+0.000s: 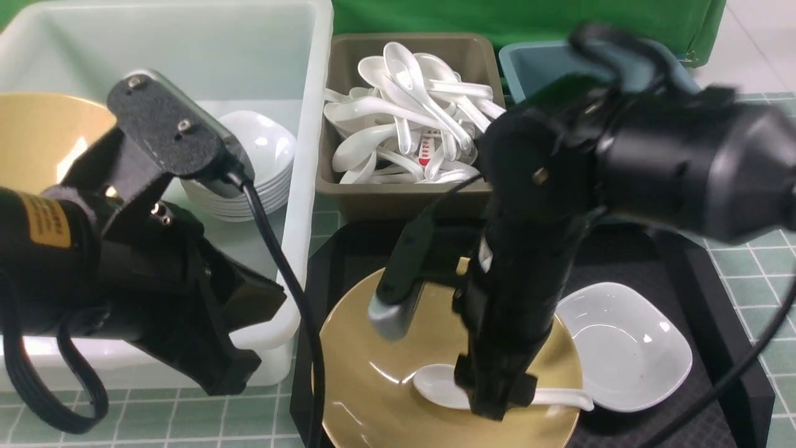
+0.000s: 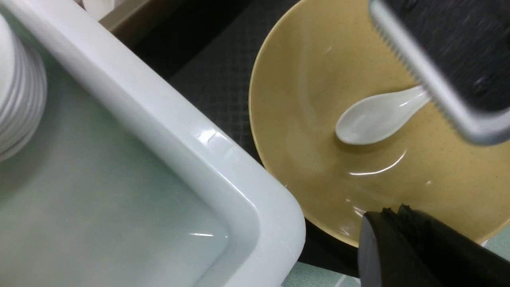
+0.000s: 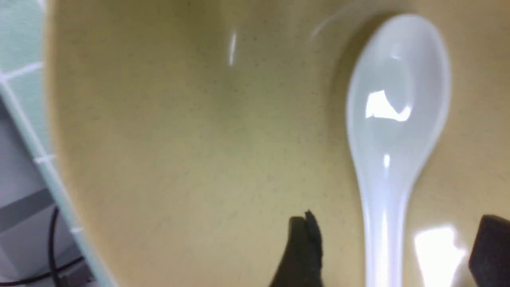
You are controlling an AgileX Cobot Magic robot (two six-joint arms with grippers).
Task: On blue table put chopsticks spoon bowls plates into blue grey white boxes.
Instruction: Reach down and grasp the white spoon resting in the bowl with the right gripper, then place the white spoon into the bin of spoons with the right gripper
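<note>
A white spoon [image 1: 435,382] lies in a tan bowl [image 1: 360,373] on the black tray. My right gripper [image 1: 497,398] points down into that bowl, open, with one finger on each side of the spoon's handle and not closed on it. The right wrist view shows the spoon [image 3: 398,99], the bowl [image 3: 179,139] and the gripper [image 3: 396,243]. My left gripper [image 1: 233,373] is shut and empty by the front right corner of the white box [image 1: 311,124]. It shows in the left wrist view [image 2: 392,217] over the bowl's [image 2: 318,99] rim. No chopsticks are in view.
A white plate [image 1: 628,348] lies on the black tray [image 1: 703,298] right of the bowl. The white box holds a stack of white plates [image 1: 261,155] and another tan bowl [image 1: 37,137]. The grey box [image 1: 404,199] holds several spoons. The blue box [image 1: 528,62] stands behind my right arm.
</note>
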